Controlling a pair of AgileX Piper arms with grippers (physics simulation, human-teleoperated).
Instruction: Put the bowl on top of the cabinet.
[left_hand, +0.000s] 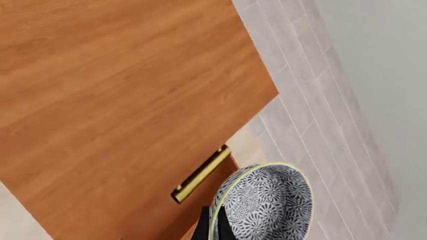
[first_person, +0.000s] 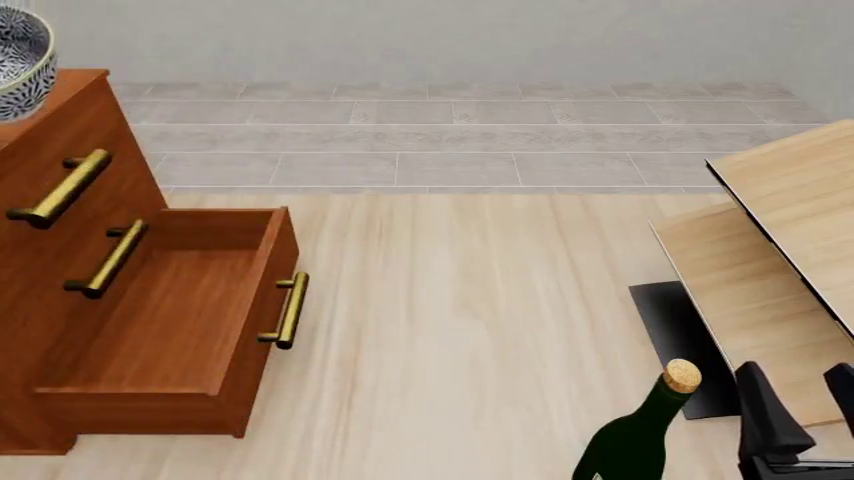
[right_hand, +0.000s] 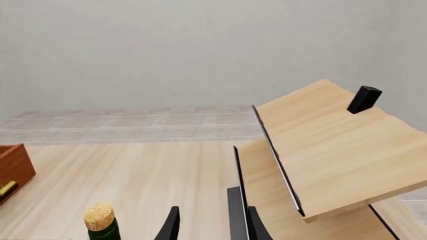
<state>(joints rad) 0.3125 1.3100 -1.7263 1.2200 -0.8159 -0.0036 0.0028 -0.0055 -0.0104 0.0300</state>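
Left gripper (left_hand: 213, 227): only the dark finger bases show in the left wrist view, clamped on the rim of the bowl (left_hand: 267, 202), so I take it to be grasping the bowl; the arm itself is out of the front view.
Bowl: tilted in the grip, patterned inside towards the wrist camera. In the front view the bowl (first_person: 24, 60) sits at the far upper left corner, raised level with the cabinet's top edge.
Cabinet: the broad reddish-brown top (left_hand: 127, 90) spreads ahead of and beneath the left gripper; one brass handle (left_hand: 200, 174) shows just beside the bowl. From the front the cabinet (first_person: 67, 250) has its lowest drawer (first_person: 160, 330) pulled open, well below the gripper.
Step in hand: to my eye, carrying the bowl over the top, with the set-down not yet done.
Doing it well: I would bring the bowl further over the top, away from the front edge, level it so the foot faces down, lower until it rests, and only then let go. Released while tilted or near the edge, it could roll off towards the open drawer.
Worktop (first_person: 467, 330): pale wood, bare between the two arms.
Bottle (first_person: 647, 430): dark green, corked, just to the left of the right gripper.
Right gripper (first_person: 801, 420): low at the near right, fingers apart and holding nothing, with the pale boards (right_hand: 333, 145) ahead of it to the right.
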